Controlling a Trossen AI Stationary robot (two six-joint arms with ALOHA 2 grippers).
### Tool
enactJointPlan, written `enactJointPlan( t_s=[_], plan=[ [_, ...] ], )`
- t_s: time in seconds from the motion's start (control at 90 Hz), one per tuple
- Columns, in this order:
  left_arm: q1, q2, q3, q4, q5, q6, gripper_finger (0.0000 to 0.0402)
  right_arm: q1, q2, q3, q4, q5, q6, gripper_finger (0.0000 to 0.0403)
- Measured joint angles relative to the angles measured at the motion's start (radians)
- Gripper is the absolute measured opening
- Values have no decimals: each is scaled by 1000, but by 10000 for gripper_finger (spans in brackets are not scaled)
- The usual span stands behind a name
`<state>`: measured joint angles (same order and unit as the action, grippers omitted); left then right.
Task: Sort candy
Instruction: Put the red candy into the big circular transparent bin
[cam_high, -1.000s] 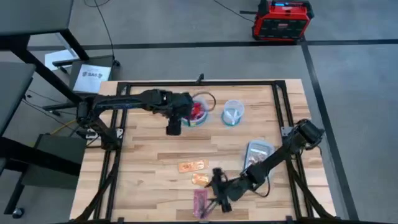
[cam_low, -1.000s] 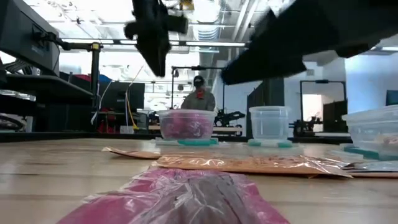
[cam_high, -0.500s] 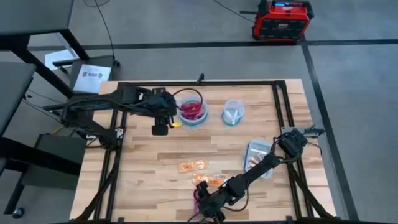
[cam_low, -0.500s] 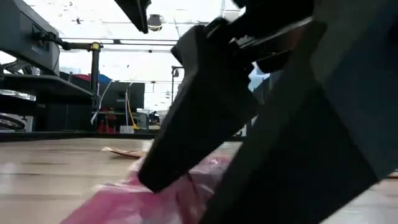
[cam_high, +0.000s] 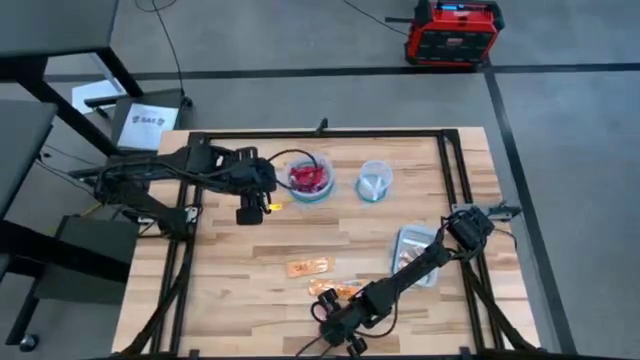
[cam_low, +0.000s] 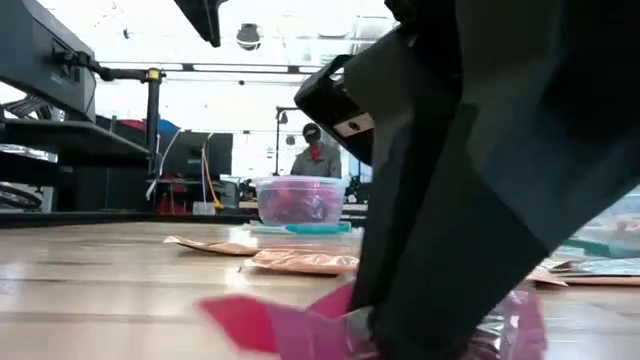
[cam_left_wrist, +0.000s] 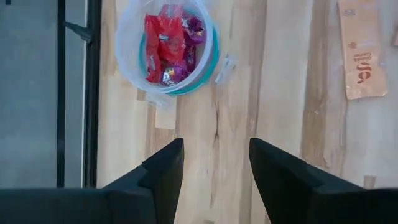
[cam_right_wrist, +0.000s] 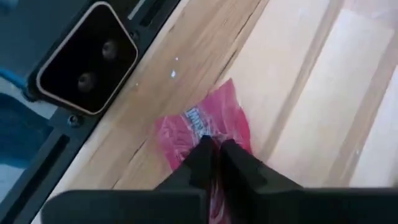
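Note:
A pink candy (cam_right_wrist: 205, 121) lies at the table's near edge, and my right gripper (cam_high: 334, 322) is shut on it. The gripper fills the low view, where the pink wrapper (cam_low: 290, 325) shows under it. Two orange candies (cam_high: 308, 267) (cam_high: 336, 288) lie flat on the wood just beyond. A clear bowl (cam_high: 310, 178) holds red and purple candy (cam_left_wrist: 166, 43). My left gripper (cam_left_wrist: 214, 163) hovers open over bare wood to the left of that bowl, holding nothing. My right gripper pinches the pink candy's wrapper (cam_right_wrist: 210, 142) between its two shut fingertips. The fingers come from above, slanting toward the table's near edge. The rest of the wrapper spreads out beyond the fingertips and lies on the wood.
A second clear bowl (cam_high: 374, 181) stands right of the candy bowl. A clear rectangular tub (cam_high: 415, 248) sits at the right, under my right arm. The low camera (cam_right_wrist: 87, 59) sits on the black frame at the near edge, close to the pink candy. A person (cam_low: 313, 155) stands in the room behind.
My right gripper has moved down and toward the table's near edge onto the pink candy and has shut on its wrapper. My left gripper has drawn away from the candy bowl toward the table's left edge and stays open.

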<state>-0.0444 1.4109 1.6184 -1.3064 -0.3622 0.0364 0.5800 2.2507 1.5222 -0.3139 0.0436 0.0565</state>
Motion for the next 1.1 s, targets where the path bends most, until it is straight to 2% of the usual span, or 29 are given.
enactJointPlan(
  t_s=[0.244, 0.511, 0.656, 0.8, 0.956, 1.1],
  plan=[
    [-34, -1, 0, 15, -1, 5, 166, -11, -67, -11, -1, 23, 29, 0],
    [-72, -49, 1, 17, -3, -20, 166, -110, -256, -8, -58, 125, -47, 1],
    [-89, -99, 2, 23, -24, -43, 166, -243, -301, -10, -63, 165, -111, 1],
    [-90, -144, 1, 26, -62, -44, 166, -426, -308, -8, -55, 216, -165, 1],
    [-75, -181, -34, 53, -97, -17, 166, -633, -296, -9, 27, 226, -222, 0],
    [-52, -187, -68, 59, -98, 2, 166, -765, -300, -6, 65, 216, -236, 0]
  ],
)
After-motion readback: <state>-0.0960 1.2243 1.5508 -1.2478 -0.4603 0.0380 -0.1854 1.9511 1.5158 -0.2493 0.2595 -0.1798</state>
